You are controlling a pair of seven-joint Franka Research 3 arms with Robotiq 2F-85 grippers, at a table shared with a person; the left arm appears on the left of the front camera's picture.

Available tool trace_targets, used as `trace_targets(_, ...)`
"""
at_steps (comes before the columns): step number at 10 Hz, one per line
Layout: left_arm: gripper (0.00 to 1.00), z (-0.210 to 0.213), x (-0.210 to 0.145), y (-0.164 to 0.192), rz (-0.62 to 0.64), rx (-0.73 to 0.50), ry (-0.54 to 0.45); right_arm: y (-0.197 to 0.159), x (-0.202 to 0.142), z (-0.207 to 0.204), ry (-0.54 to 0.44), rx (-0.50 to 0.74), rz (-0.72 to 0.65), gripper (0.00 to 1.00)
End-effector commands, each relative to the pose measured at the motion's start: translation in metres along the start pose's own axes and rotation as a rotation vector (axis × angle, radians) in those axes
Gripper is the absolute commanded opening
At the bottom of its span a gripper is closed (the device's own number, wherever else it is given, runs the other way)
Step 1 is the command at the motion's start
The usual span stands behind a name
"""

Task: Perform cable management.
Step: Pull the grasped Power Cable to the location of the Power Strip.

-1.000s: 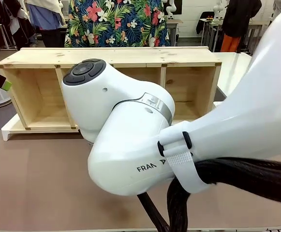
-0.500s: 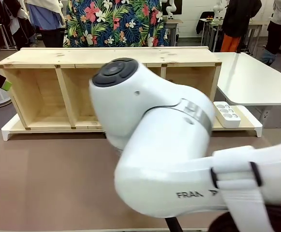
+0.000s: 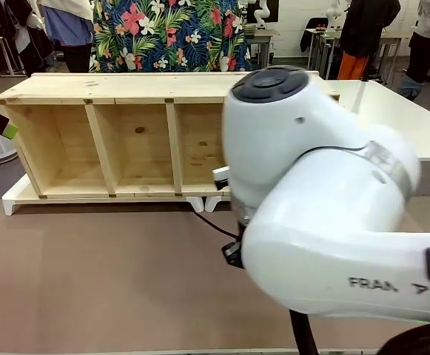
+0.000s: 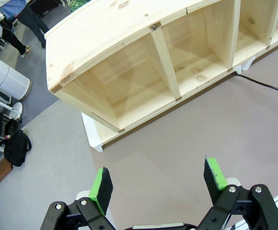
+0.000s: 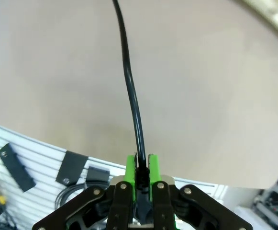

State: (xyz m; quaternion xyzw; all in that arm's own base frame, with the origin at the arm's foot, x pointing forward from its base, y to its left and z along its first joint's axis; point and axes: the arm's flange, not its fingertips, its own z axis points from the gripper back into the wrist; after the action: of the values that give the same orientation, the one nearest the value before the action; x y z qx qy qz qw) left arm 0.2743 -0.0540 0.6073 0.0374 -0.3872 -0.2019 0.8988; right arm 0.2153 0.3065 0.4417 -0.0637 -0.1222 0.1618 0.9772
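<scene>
The cable (image 5: 129, 81) ran as a thin black line from the top centre of the right wrist view down to the bottom centre. There the right tool (image 5: 141, 161) was clenched on it, green pads pinching the cord from both sides. In the front view, mid-frame, it lay across the brown tabletop (image 3: 89, 281) from the foot of the wooden shelf (image 3: 126, 89) towards the right arm (image 3: 318, 207). The left tool (image 4: 158, 179) hung released at the bottom of the left wrist view, grasping nothing. The likeliest trouble was the thin cord sliding through the pads, or pulling taut and snagging at the shelf's white base (image 3: 11, 201), if the arm drew away faster than the slack allowed. The tabletop was matte and flat. Beyond the shelf stood a person in a floral shirt (image 3: 170, 33), with a white table (image 3: 392, 118) at the upper right.
</scene>
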Motion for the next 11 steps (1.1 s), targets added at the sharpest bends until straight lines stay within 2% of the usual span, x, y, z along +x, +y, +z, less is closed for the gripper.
trace_targets(1,1.0,-0.001,0.002,0.0,0.0,0.003,-0.011,-0.031,-0.019,0.004,0.013,0.026,-0.063,0.14)
trace_targets(6,1.0,-0.001,0.002,0.0,0.0,0.003,-0.011,-0.081,-0.039,0.007,0.006,0.021,-0.217,0.14)
trace_targets(7,1.0,-0.001,0.002,0.0,0.0,0.003,-0.011,-0.054,-0.004,0.025,-0.009,0.005,-0.158,0.14)
trace_targets(11,1.0,-0.001,0.002,0.0,0.0,0.003,-0.011,-0.054,-0.004,0.025,-0.009,0.005,-0.158,0.14)
